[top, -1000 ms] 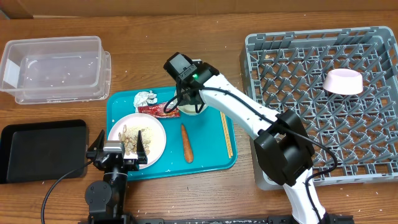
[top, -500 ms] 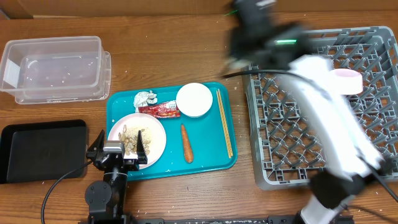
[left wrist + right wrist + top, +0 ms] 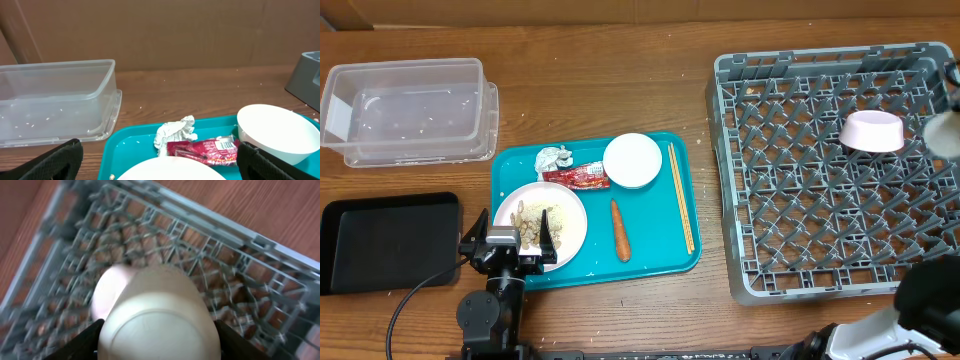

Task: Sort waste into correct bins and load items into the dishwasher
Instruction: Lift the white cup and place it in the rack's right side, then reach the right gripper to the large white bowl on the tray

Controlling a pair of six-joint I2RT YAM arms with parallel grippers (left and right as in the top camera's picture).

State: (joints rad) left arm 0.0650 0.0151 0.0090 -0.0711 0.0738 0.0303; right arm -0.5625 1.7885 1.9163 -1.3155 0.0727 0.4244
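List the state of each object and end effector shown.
clear tub: nearly empty, a few grains
black tray: empty
plate: holds food scraps
white bowl: upright, empty
pink bowl: resting in dish rack
small white cup: gripped above rack
left end effector: open
right end effector: shut on cup

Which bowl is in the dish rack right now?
The pale pink bowl; it sits in the dish rack. The white bowl is on the teal tray.

Far left: tub [image 3: 405, 110]; nearer, flat tray [image 3: 385, 240]. Centre: serving tray [image 3: 655, 245] carrying plate [image 3: 572, 222] near-left, foil ball [image 3: 556, 157] and wrapper [image 3: 575, 177] behind, bowl [image 3: 632, 160] far, carrot [image 3: 620, 230] near, chopsticks [image 3: 681, 197] right. Right: rack [image 3: 820, 200] holding other bowl [image 3: 871, 131] far-right.
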